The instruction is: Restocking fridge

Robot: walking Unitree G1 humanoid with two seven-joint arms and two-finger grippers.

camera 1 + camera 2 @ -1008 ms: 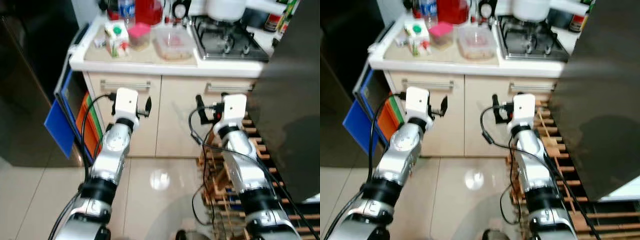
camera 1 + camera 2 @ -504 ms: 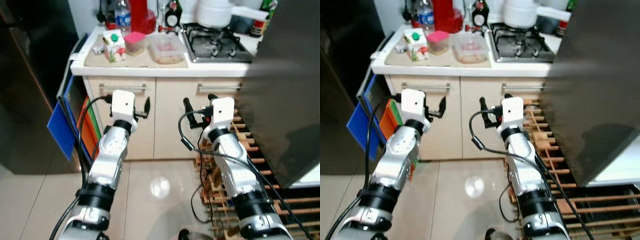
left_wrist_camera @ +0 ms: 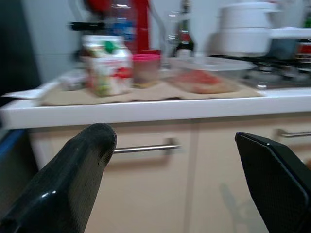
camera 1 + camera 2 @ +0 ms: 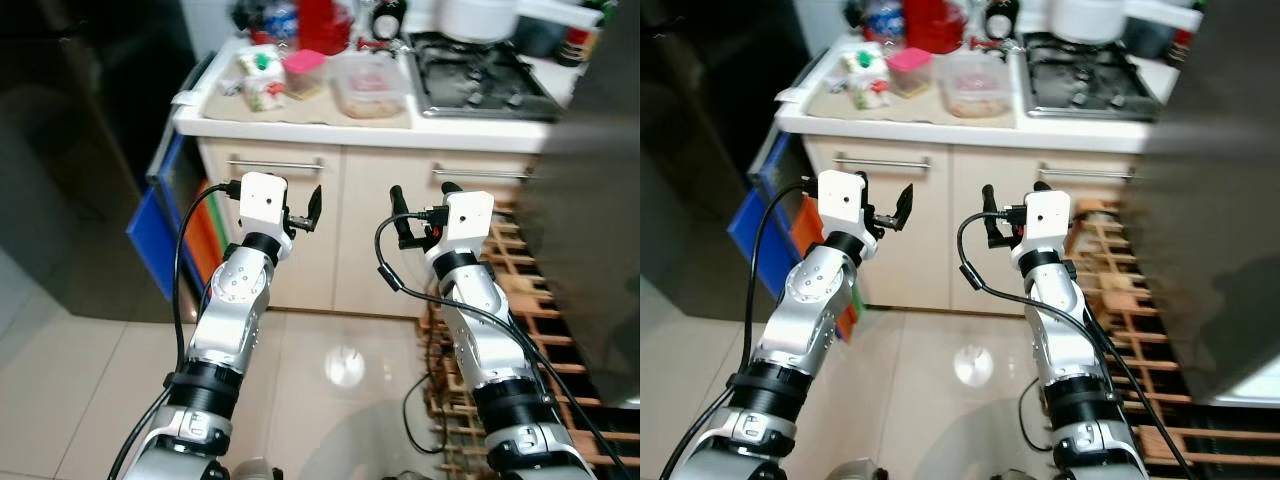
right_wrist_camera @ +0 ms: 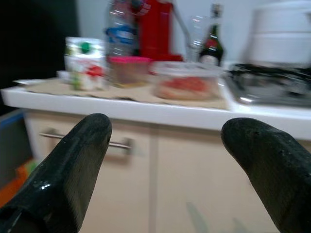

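Cream cabinet fronts (image 4: pixel 370 230) face the robot, white counter (image 4: pixel 300 105) above. On a tan mat sit the goods for restocking: juice carton (image 4: pixel 262 82) with green cap, pink-lidded tub (image 4: pixel 304 72) just beside it, clear food container (image 4: pixel 370 85) with reddish contents next along. Red jug (image 4: pixel 323 20) and water bottle (image 4: pixel 880 18) behind; gas hob (image 4: pixel 480 82) with white pot (image 4: pixel 480 15) to the right. Dark fridge (image 4: pixel 70 150) stands off to the left, door seemingly closed, though too dark to be sure.

Left gripper (image 4: pixel 298 205) and right gripper (image 4: pixel 420 205) both raised at drawer-handle height, below the counter edge, well apart from any item. Fingers spread wide on each, nothing held; the wrist views look straight across at the carton and tubs.

Judged step: approach and pick the first item. To do it well: close in squarely, lift the grippers above the counter lip before reaching, take the carton across its flat sides low on the body, keep it upright. Mind the neighbouring tub, and the wooden rack (image 4: pixel 520 300) near the right arm.
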